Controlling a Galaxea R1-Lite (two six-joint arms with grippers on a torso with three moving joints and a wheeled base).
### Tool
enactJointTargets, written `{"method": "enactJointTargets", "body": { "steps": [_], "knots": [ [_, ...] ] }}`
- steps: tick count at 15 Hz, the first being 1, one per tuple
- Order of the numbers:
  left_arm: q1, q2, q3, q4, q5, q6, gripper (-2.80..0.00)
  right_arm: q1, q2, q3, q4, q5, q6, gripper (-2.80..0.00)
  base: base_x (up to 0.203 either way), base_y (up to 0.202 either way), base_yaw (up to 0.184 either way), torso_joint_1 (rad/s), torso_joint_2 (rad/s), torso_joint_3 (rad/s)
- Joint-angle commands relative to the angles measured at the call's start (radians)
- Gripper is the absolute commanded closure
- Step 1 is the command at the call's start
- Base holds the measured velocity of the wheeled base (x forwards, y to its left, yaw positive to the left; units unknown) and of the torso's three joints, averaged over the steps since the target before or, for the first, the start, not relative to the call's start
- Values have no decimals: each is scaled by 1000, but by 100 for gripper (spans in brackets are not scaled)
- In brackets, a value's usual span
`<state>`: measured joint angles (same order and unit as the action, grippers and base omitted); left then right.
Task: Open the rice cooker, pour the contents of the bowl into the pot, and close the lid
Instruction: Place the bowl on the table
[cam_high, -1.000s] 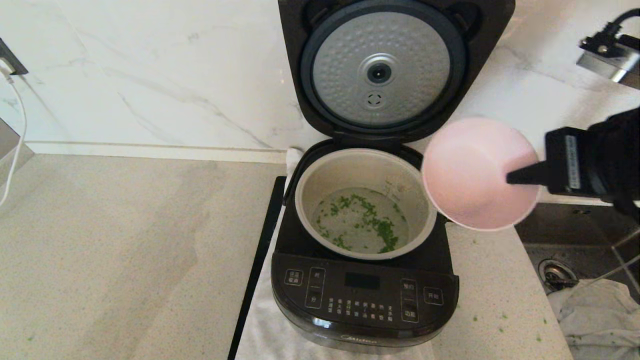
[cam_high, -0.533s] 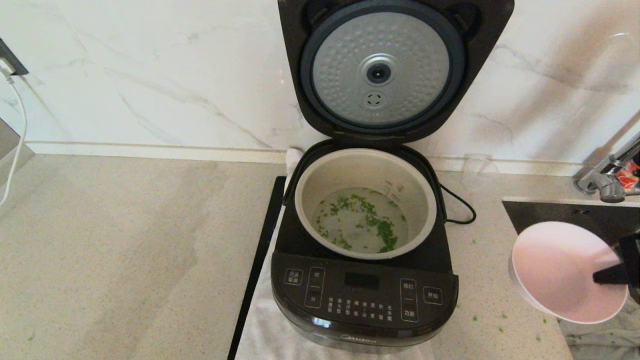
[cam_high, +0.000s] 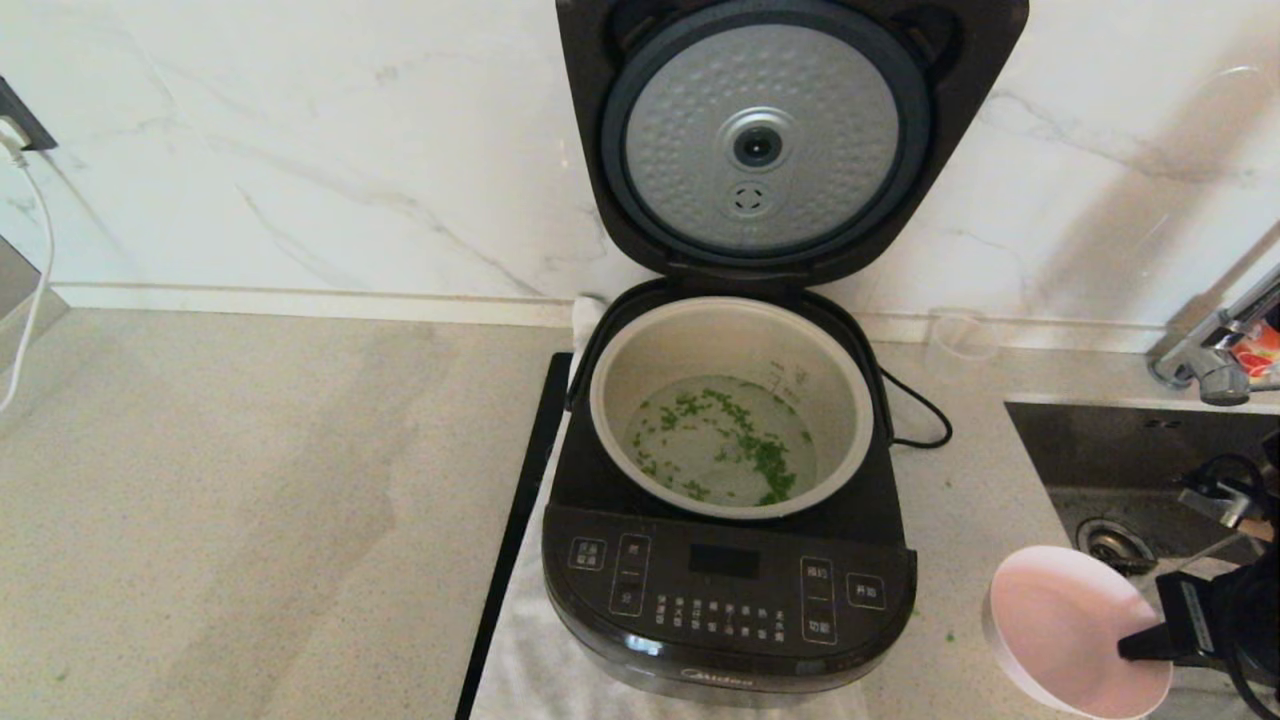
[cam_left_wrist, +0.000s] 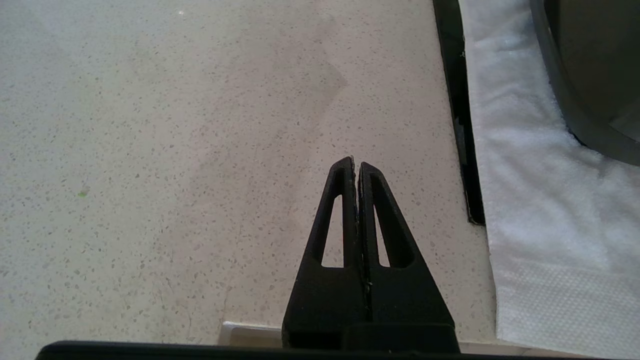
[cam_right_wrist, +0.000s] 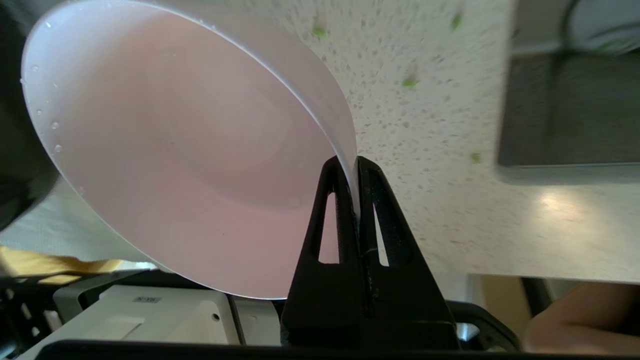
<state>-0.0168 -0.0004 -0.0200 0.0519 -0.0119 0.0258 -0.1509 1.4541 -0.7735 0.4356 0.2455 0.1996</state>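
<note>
Head view, right tool pinching bowl rim

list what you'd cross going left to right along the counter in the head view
white cable → black strip → rice cooker with its pot → clear cup → bowl pinched in the right gripper → faucet
</note>
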Motion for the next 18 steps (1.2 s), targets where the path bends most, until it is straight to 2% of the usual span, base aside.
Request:
{"method": "enactJointTargets", "body": {
  "steps": [1, 4, 14, 15, 18],
  "knots": [
    [0, 0, 0, 0, 0, 0, 0, -1, 106, 57, -60, 13, 3, 0, 0, 0, 0, 0, 0, 0],
    [0, -1, 0, 0, 0, 0, 0, 2, 181, 110, -202, 16, 9, 0, 0, 0, 0, 0, 0, 0],
    [0, 0, 0, 0, 0, 0, 0, 28, 269, 81, -307, 29, 54, 0, 0, 0, 0, 0, 0, 0],
    [0, 0, 0, 0, 1, 0, 0, 28, 269, 77, -308, 29, 62, -280, 0, 0, 0, 0, 0, 0],
    [0, -1, 0, 0, 0, 0, 0, 27, 231, 68, -307, 26, 89, -280, 0, 0, 0, 0, 0, 0]
  ]
}}
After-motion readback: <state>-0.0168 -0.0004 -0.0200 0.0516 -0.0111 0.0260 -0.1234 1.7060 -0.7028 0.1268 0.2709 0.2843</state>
